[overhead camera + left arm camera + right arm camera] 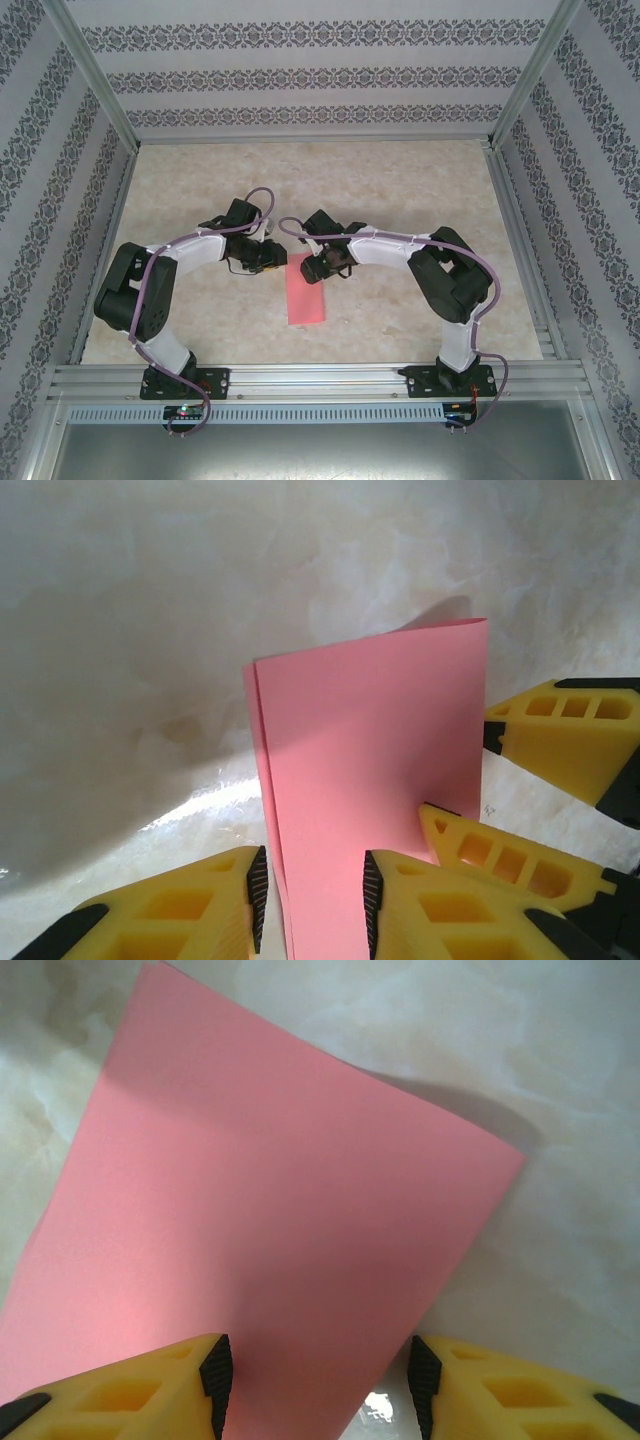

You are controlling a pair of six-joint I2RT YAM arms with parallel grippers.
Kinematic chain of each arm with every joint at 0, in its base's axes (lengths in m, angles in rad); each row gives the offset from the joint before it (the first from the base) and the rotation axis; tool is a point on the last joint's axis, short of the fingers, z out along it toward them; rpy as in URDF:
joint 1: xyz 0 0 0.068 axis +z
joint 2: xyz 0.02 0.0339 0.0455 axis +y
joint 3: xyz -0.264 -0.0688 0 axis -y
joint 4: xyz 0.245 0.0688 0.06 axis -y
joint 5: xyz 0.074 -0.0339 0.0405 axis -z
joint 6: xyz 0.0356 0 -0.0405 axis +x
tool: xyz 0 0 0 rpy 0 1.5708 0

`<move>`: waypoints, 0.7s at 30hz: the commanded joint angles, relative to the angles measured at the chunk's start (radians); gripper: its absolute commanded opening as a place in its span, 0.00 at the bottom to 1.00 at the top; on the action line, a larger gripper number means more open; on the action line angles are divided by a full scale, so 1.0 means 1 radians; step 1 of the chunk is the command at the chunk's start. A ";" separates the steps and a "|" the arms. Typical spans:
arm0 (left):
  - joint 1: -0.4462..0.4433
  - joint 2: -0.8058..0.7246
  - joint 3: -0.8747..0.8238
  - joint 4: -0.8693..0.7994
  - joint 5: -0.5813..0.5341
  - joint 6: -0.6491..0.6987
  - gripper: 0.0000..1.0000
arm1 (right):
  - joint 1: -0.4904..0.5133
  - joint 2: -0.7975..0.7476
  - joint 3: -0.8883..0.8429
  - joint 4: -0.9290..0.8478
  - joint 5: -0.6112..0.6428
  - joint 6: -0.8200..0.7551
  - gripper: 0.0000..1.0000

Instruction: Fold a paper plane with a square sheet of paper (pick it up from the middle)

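Left gripper (pixel 312 892), right gripper (pixel 312 1372), jaws parted over the square sheet of paper (pixel 307 297): featherlight, limp, best pinched at its layered edge.

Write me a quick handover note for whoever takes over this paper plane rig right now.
Left gripper: open, jaws apart over one end of the pink paper.
Right gripper: open, jaws apart over the same sheet from the other side.
Paper: lying on the table between the two arms, folded in half, layer edges slightly offset.
Done: the first half fold.
Left: nose and wing folds; no plane shape yet.
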 commanded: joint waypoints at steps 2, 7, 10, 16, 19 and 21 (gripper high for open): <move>0.011 -0.016 -0.009 0.030 0.014 -0.011 0.34 | 0.015 0.037 0.019 -0.005 0.015 0.016 0.53; 0.011 -0.012 -0.012 0.040 0.021 -0.014 0.34 | 0.022 0.031 0.016 0.003 0.011 0.006 0.53; 0.011 -0.009 -0.014 0.041 0.022 -0.015 0.34 | 0.025 0.030 0.018 0.003 0.014 0.000 0.53; 0.010 -0.008 -0.011 0.047 0.028 -0.019 0.34 | 0.026 0.034 0.023 -0.005 0.022 -0.005 0.53; 0.009 0.001 -0.011 0.058 0.035 -0.023 0.34 | 0.029 0.026 0.018 0.000 0.023 -0.013 0.53; 0.010 0.006 -0.010 0.064 0.038 -0.027 0.34 | 0.028 0.028 0.018 -0.005 0.025 -0.020 0.53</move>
